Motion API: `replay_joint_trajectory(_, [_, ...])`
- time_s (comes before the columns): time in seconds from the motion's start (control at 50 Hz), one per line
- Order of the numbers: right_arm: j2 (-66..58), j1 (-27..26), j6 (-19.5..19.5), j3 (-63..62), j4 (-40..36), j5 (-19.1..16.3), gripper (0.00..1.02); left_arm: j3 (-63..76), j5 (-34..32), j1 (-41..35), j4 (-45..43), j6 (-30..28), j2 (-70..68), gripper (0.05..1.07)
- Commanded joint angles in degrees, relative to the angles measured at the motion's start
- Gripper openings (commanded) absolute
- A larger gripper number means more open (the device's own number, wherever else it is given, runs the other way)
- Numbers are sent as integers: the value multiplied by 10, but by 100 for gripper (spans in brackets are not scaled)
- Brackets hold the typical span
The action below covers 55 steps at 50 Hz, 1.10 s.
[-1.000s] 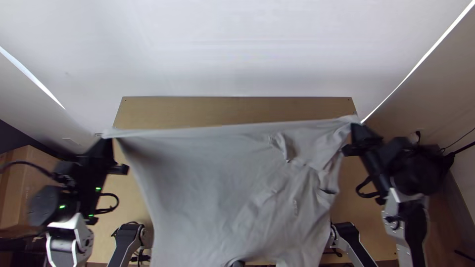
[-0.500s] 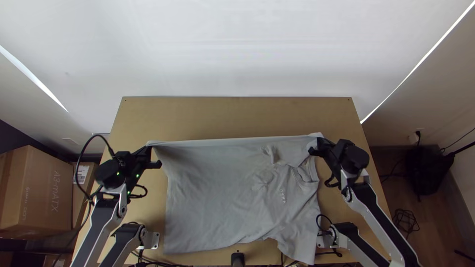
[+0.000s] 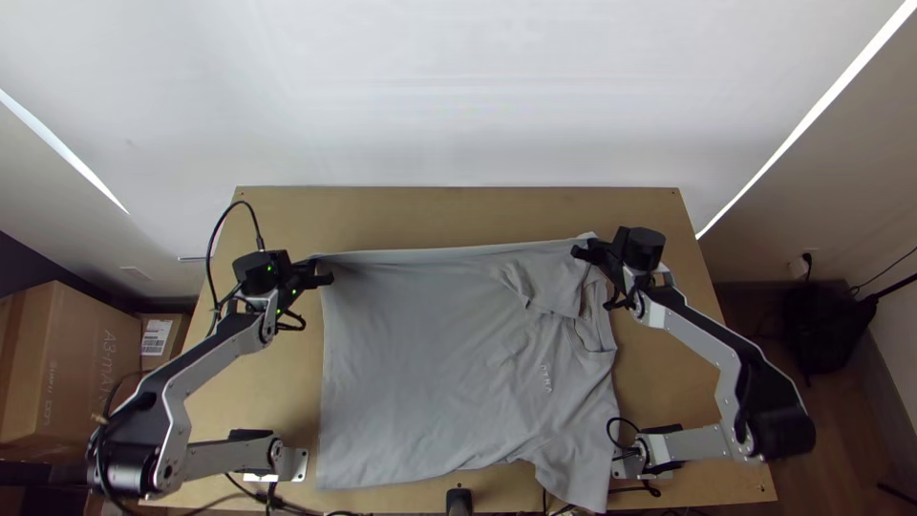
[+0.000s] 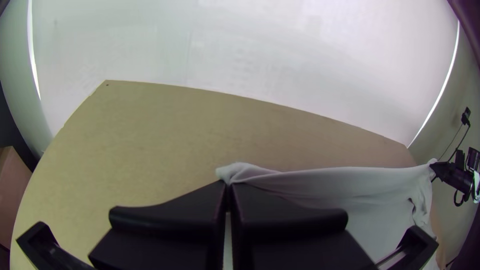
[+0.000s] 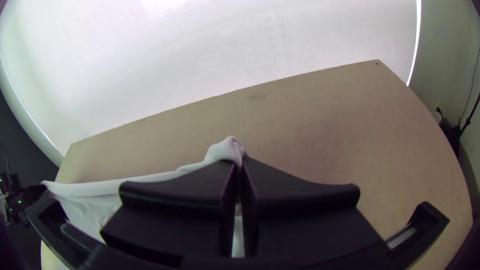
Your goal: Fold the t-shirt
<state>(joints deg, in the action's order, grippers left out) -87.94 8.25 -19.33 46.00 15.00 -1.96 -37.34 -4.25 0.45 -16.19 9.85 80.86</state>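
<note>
Grey is shown by the t-shirt (image 3: 411,373), marked toward three o'clock with pale lettering (image 3: 546,378); tan by the table (image 3: 458,212), brown by the cardboard box (image 3: 76,382).

Soft matt grey cloth t-shirt (image 3: 420,382) on smooth wooden table (image 3: 458,215)

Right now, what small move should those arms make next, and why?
Probably lower the t-shirt's far edge gently onto the table, keeping it stretched. The left end effector and right end effector each pinch one end of that edge, it runs nearly straight between them, and the cloth nearer the arms' bases looks mostly spread.
</note>
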Motion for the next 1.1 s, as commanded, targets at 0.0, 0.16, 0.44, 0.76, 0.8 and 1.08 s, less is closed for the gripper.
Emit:
replay_joint_trajectory(0.0, [-52, -8, 8, 46, 19, 19, 2, -42, 12, 13, -24, -4, 49, 8])
replay_joint_trajectory(0.16, [-126, -14, 11, 116, 18, 19, 2, -101, 13, 13, -26, 3, 117, 8])
replay_joint_trajectory(0.44, [-241, -17, 21, 244, 10, 18, 2, -204, 16, 17, -22, 3, 229, 8])
replay_joint_trajectory(0.76, [-345, -21, 20, 380, -19, 18, 2, -309, 19, 23, 5, 9, 326, 8])
replay_joint_trajectory(0.8, [-349, -21, 19, 393, -33, 18, 2, -316, 20, 22, 17, 18, 328, 8])
replay_joint_trajectory(1.08, [-300, -22, 14, 397, -104, 18, 2, -312, 12, 22, 121, 46, 259, 8])
